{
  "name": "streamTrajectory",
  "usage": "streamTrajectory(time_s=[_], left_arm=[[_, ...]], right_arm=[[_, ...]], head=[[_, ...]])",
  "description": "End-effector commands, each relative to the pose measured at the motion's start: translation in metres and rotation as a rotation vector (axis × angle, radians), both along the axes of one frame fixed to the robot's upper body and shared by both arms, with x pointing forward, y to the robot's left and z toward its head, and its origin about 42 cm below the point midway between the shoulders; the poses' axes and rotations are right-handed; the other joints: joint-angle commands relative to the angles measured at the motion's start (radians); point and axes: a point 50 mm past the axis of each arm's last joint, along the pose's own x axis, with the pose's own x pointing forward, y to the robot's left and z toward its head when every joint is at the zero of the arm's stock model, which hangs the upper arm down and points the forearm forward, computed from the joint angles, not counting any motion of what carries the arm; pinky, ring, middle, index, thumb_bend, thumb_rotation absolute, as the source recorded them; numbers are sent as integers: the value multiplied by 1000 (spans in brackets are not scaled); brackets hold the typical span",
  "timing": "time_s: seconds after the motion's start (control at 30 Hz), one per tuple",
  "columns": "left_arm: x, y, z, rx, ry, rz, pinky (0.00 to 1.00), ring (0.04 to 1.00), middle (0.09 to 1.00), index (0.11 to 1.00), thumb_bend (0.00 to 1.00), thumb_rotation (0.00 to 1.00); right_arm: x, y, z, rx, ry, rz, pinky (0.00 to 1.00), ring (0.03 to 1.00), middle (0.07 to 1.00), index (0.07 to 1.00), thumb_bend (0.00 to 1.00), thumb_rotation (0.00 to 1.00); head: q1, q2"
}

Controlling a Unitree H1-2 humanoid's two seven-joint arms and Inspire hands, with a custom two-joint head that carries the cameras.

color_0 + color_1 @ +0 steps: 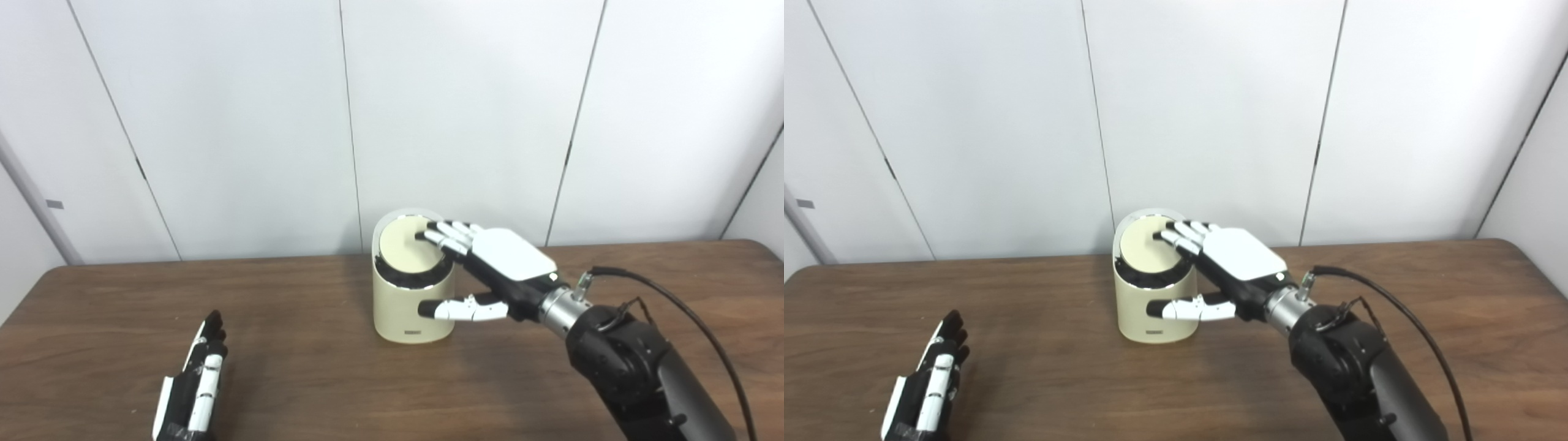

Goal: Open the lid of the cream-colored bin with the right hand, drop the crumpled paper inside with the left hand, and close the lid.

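Nearest my cameras, at about 7 o'clock above the brown worktop (294, 367), my left hand (195, 383) hovers edge-on with its fingers straight, lying close together and pointing away from me; it holds nothing. At about 4 o'clock my right arm (637, 367) enters, a black cable (686, 312) looping beside its wrist. My right hand (490, 269) reaches toward 10 o'clock, palm down and spread wide: its fingers (444, 236) lie on the right part of the lid (404, 245), while its thumb (456, 309) stretches across the front of the bin's wall lower down; I cannot tell whether the thumb touches the wall.

Cream-colored bin (404, 306) stands upright near the worktop's centre, toward 12 o'clock from me and close to the far edge. Its round lid sits tilted within the rim, with a dark gap showing along the lid's near edge and the rim rising pale behind it. I see no crumpled paper in either view. White wall panels (245, 122) close the scene behind the worktop.
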Motion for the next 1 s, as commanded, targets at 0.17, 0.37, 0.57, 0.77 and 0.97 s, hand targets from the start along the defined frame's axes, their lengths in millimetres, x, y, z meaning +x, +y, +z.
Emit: streamTrajectory(time_s=[0.17, 0.37, 0.57, 0.77, 0.97], left_arm=[[-14, -9, -24, -44, 75, 6, 1000, 1000, 998, 988, 461, 798], [-15, -6, -25, -29, 80, 6, 1000, 1000, 1000, 994, 474, 811], [-16, -5, -22, -44, 80, 6, 1000, 999, 1000, 990, 474, 805], [-16, -4, -20, -48, 76, 2, 1000, 1000, 1000, 993, 484, 802], [-15, -3, -19, -53, 70, -5, 1000, 1000, 1000, 995, 457, 815]], right_arm=[[-9, -7, 37, 23, -129, -22, 1000, 1000, 995, 950, 577, 1000], [-14, -19, 32, 69, -93, -57, 988, 1000, 992, 942, 574, 1000], [-20, -34, 20, 140, -34, -106, 904, 1000, 992, 935, 556, 1000], [-27, -50, 4, 264, 41, -150, 872, 1000, 998, 930, 531, 1000], [-34, -65, -11, 366, 74, -189, 839, 963, 966, 914, 505, 1000]], head=[[-3, 2], [-8, 6], [-17, 10], [-26, 16], [-33, 20]])
